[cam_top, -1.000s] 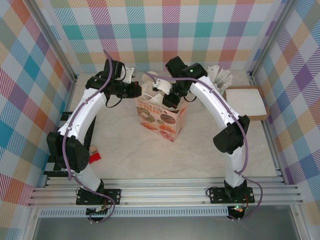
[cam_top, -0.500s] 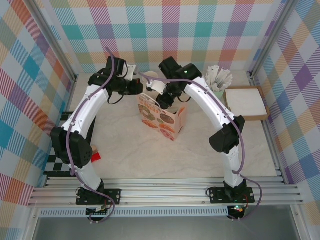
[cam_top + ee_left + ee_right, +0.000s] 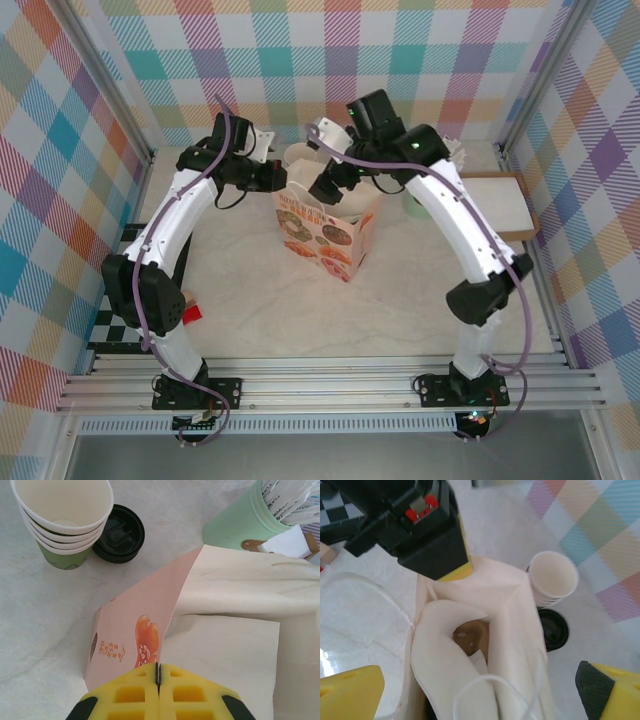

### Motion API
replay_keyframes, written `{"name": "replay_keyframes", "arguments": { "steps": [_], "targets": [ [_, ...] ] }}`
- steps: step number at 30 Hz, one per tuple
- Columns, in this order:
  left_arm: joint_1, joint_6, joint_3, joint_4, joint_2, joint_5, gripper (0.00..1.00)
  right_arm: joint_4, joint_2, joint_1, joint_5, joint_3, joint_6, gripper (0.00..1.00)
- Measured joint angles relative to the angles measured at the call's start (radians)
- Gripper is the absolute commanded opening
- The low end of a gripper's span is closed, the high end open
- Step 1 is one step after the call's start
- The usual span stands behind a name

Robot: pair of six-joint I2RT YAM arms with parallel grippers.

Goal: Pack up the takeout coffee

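Right jaws sprang wide — left jaws pinch the bag point(image 3: 131, 611).

The paper bag point(image 3: 325, 235) stands toward the worktop's point(image 3: 300, 310) far edge, its mouth open upward. The left end effector point(image 3: 158, 672) pinches its far-left rim, and the right end effector point(image 3: 480, 690) hangs spread wide above the mouth. Behind the bag, a stack of cups point(image 3: 62, 520) and a black lid point(image 3: 119, 534) just beside it crowd the far edge. A mint mug point(image 3: 240, 525) and a white box point(image 3: 490, 205) occupy the far right corner. The near half lies bare but for a checkered board and some blocks at the left.
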Motion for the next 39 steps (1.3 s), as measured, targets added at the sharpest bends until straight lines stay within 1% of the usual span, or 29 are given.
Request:
{"name": "replay_keyframes", "arguments": {
  "steps": [3, 6, 9, 12, 17, 19, 22, 26, 30, 31, 32, 34, 35, 37, 39],
  "targets": [
    [0.000, 0.000, 0.000, -0.001, 0.000, 0.008, 0.00, 0.059, -0.076, -0.051, 0.015, -0.114, -0.031, 0.99],
    [0.000, 0.000, 0.000, -0.001, 0.000, 0.012, 0.00, 0.092, -0.082, -0.100, 0.021, -0.197, -0.093, 0.97],
    [0.000, 0.000, 0.000, -0.003, 0.000, 0.016, 0.00, 0.105, -0.080, -0.133, -0.005, -0.282, -0.164, 0.95],
    [0.000, 0.000, 0.000, -0.005, 0.000, 0.018, 0.00, 0.148, -0.082, -0.140, -0.013, -0.363, -0.235, 0.93],
    [0.000, 0.000, 0.000, -0.007, 0.000, 0.019, 0.00, 0.314, -0.116, -0.140, -0.023, -0.538, -0.317, 0.94],
    [0.000, 0.000, 0.000, -0.007, 0.000, 0.019, 0.00, 0.354, -0.134, -0.140, -0.033, -0.571, -0.339, 0.95],
    [0.000, 0.000, 0.000, -0.008, 0.000, 0.019, 0.00, 0.380, -0.162, -0.140, -0.054, -0.573, -0.352, 0.96],
    [0.000, -0.001, 0.000, -0.007, 0.000, 0.019, 0.00, 0.392, -0.248, -0.140, -0.062, -0.592, -0.367, 0.96],
    [0.000, -0.001, 0.000, -0.007, 0.000, 0.018, 0.00, 0.405, -0.370, -0.140, -0.006, -0.687, -0.416, 0.93],
    [0.000, -0.001, 0.000, -0.007, 0.000, 0.018, 0.00, 0.408, -0.390, -0.139, 0.013, -0.711, -0.435, 0.91],
    [0.000, -0.001, 0.000, -0.007, 0.000, 0.018, 0.00, 0.410, -0.400, -0.138, 0.031, -0.728, -0.452, 0.86],
    [0.000, -0.001, 0.000, -0.007, 0.000, 0.018, 0.00, 0.430, -0.397, -0.132, 0.057, -0.747, -0.481, 0.72],
    [0.000, -0.001, 0.000, -0.008, 0.000, 0.018, 0.00, 0.448, -0.388, -0.129, 0.068, -0.753, -0.488, 0.67],
    [0.000, -0.001, 0.000, -0.008, 0.000, 0.018, 0.00, 0.484, -0.361, -0.127, 0.069, -0.753, -0.492, 0.61],
    [0.000, -0.002, 0.000, -0.010, 0.000, 0.018, 0.00, 0.500, -0.327, -0.123, 0.062, -0.734, -0.484, 0.58]
  ]
}}
